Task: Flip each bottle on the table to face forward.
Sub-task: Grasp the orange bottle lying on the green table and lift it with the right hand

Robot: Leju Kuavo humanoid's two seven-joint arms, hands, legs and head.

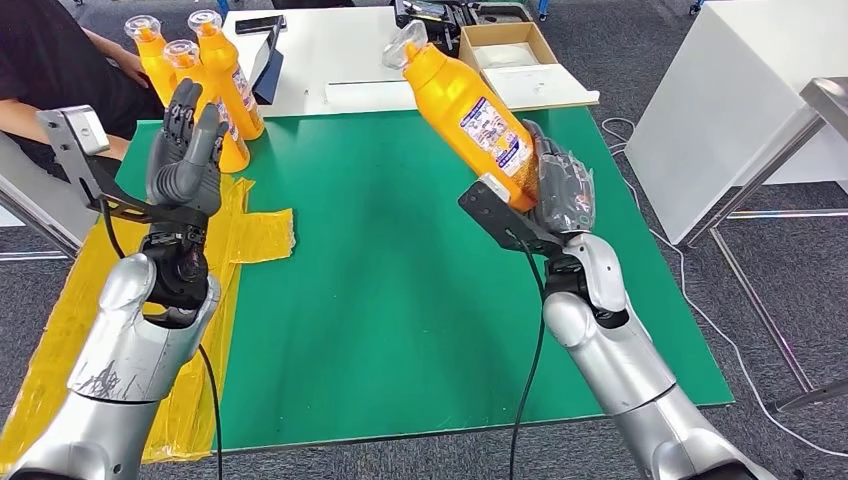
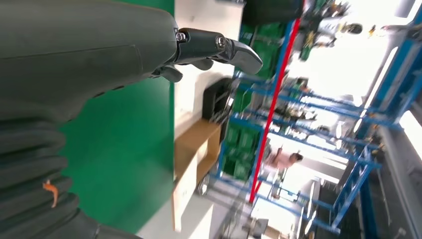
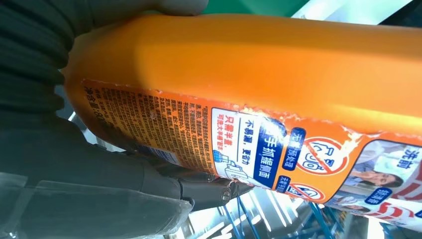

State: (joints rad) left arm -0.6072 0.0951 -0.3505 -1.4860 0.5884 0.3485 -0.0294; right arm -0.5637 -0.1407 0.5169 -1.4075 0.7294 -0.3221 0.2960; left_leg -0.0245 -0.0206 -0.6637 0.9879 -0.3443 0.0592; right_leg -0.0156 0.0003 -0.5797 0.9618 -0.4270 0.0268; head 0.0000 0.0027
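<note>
While the green desk stretches bare beneath it, a Kuavo humanoid lifts an orange bottle clear of the surface, tilted with its clear cap toward the far side and its printed label facing the head camera. The right hand has its fingers wrapped around the bottle's lower end; the right wrist view shows the label text up close against the grey thumb. The left hand is raised over the desk's left part, fingers released and spread, holding nothing. Behind it, three more orange bottles stand close together at the far left corner, near a strip of yellow sheeting laid over the desk's left edge. A person's arm rests just beyond them, and an open cardboard box sits on the white desk behind.

The hold looks low on a long, leaning bottle, so it may well slip or swing as it is turned, and a crooked landing could tip it over. The standing trio is partly screened by the left hand, so which way their labels face is hard to tell.
</note>
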